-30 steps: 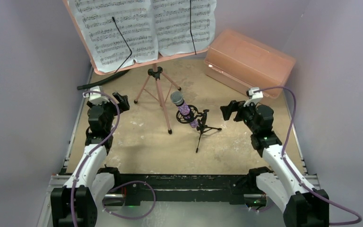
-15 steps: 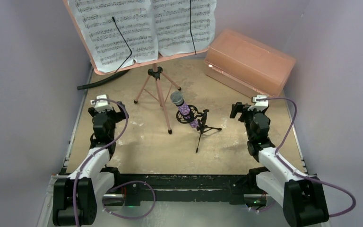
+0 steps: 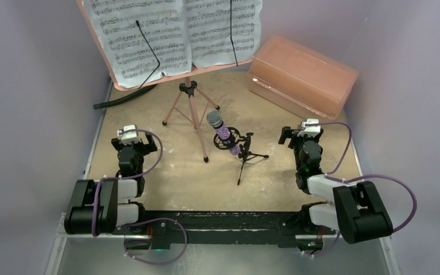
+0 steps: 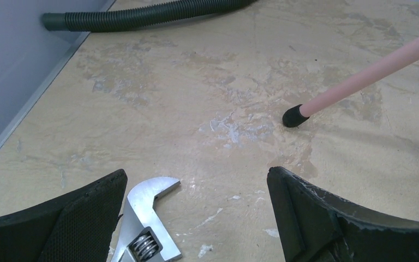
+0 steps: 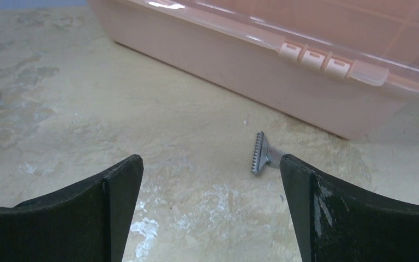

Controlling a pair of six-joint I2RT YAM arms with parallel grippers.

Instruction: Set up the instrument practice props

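From above, the pink music stand (image 3: 190, 109) rises on its tripod legs at the back left of the table (image 3: 172, 180), with white sheet-music pages (image 3: 149, 34) spread across its desk. Just to its right the purple microphone (image 3: 220, 130) sits tilted in the ring of the small black mic stand (image 3: 245, 154), near the table's middle. A salmon box (image 3: 301, 74) lies at the back right and a black hose (image 3: 120, 98) runs inward from the left wall. The left gripper (image 3: 133, 143) and right gripper (image 3: 301, 136) hang over the left and right sides of the table, well apart from the props, both spread wide and grasping nothing. The left wrist camera shows its fingers (image 4: 60, 218) parted over bare table, a wrench head (image 4: 147, 224) lying beside the left one and a pink stand leg's black foot beyond. The right wrist camera shows parted jaws, a small toothed metal piece (image 5: 261, 154) on the table between them, and the box wall beyond.
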